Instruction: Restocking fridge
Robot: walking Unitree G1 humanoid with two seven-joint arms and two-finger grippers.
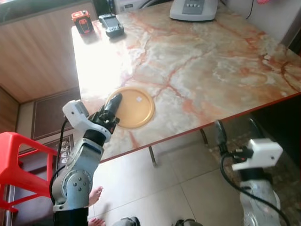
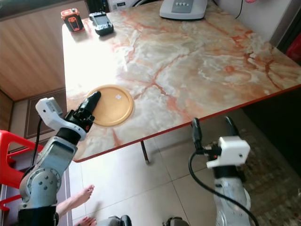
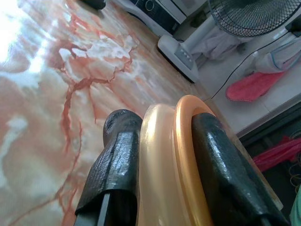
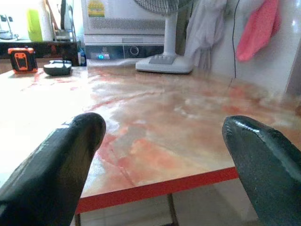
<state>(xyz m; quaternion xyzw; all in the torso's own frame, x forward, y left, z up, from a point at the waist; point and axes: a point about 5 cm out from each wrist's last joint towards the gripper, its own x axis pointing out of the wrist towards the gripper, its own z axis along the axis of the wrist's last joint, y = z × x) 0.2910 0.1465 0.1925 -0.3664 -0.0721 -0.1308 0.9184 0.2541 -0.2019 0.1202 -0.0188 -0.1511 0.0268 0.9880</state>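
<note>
A round yellow plate (image 1: 137, 107) is held in the air near the front left edge of the marble table (image 1: 202, 66). My left gripper (image 1: 112, 106) reaches over that edge and is shut on the plate's near rim; in the left wrist view the plate rim (image 3: 169, 160) sits clamped between the two black fingers (image 3: 113, 165). My right gripper (image 1: 235, 131) hangs open in front of the table's front edge, over the tiled floor, holding nothing. In the right wrist view its fingers (image 4: 61, 160) stand wide apart facing the table edge.
A red-and-black device (image 1: 82, 21) and a black handset (image 1: 111, 24) lie at the table's far left corner. A white fan base (image 1: 194, 9) stands at the back. A red plastic stool (image 1: 19, 165) is left of me. A person's bare foot (image 1: 95, 195) is on the floor.
</note>
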